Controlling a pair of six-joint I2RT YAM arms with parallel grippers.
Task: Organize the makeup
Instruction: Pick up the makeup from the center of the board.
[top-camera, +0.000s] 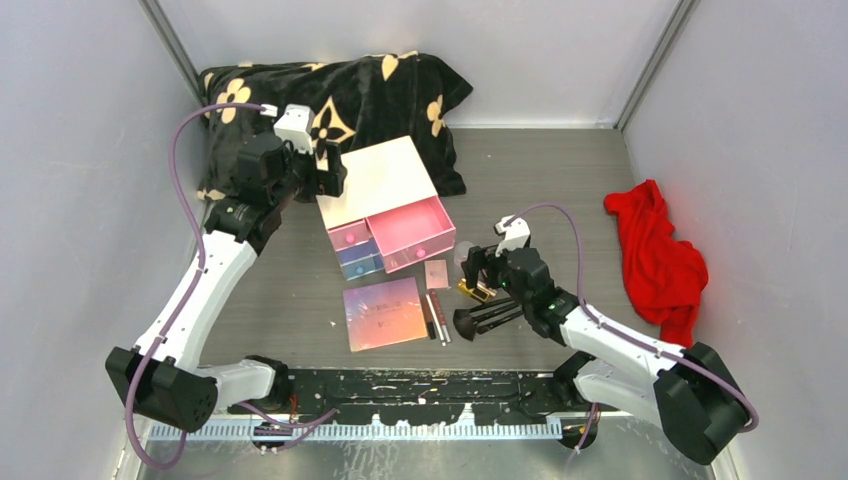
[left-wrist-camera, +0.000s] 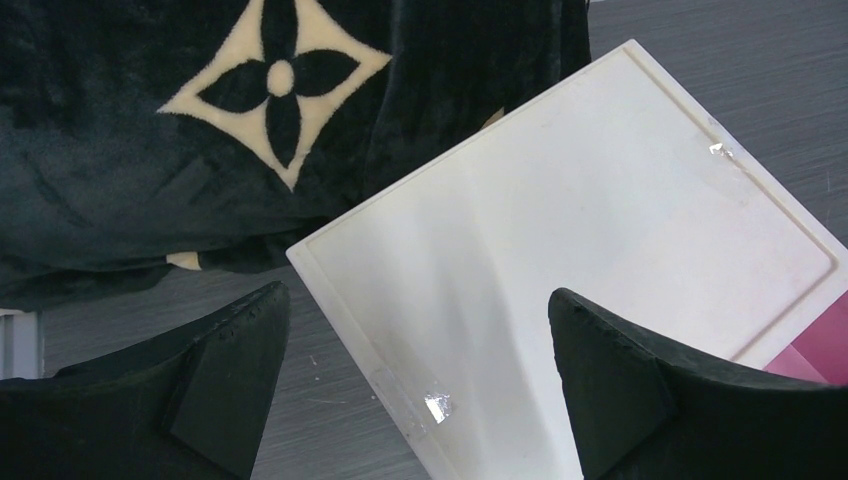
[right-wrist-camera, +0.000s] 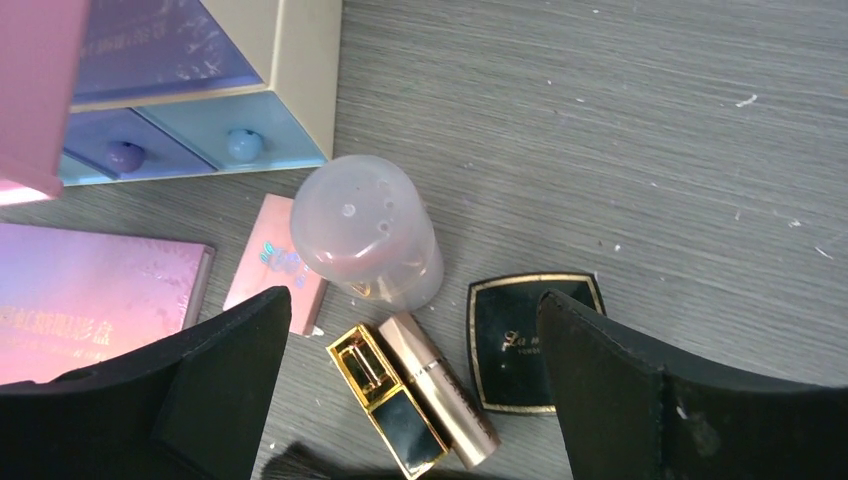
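Black padded fingers (right-wrist-camera: 210, 390) of the right gripper (right-wrist-camera: 412, 330) fill the bottom of its wrist view, spread wide with nothing between them. Under the gap lie a gold lipstick case (right-wrist-camera: 390, 400) and a rose-gold tube (right-wrist-camera: 440, 390), side by side and touching. A black compact (right-wrist-camera: 510, 340) with a gold border sits just beside the tube, partly hidden by the right finger. Beyond them a frosted bottle (right-wrist-camera: 365, 235) stands upright, overlapping a tiny pink compact (right-wrist-camera: 275, 265). The iridescent palette (right-wrist-camera: 90, 300) lies further left, in front of the cream box (right-wrist-camera: 300, 60) and its blue drawers (right-wrist-camera: 200, 135).

From above, thin sticks (top-camera: 435, 318) lie beside the palette, black-handled brushes (top-camera: 490, 320) lie by the right arm, and the pink drawer (top-camera: 410, 225) is pulled out. The left gripper (left-wrist-camera: 418, 300), likewise spread and holding nothing, hovers over the box's left corner.

No makeup appears stowed yet. Closing here would probably trap case and tube together, and one could squirt free or roll. A descending finger could clip the bottle and topple it onto the pink compact, or press down on the black compact. If the left fingers drop carelessly, they could shove the box and carry the open drawer away from where the right arm expects it.
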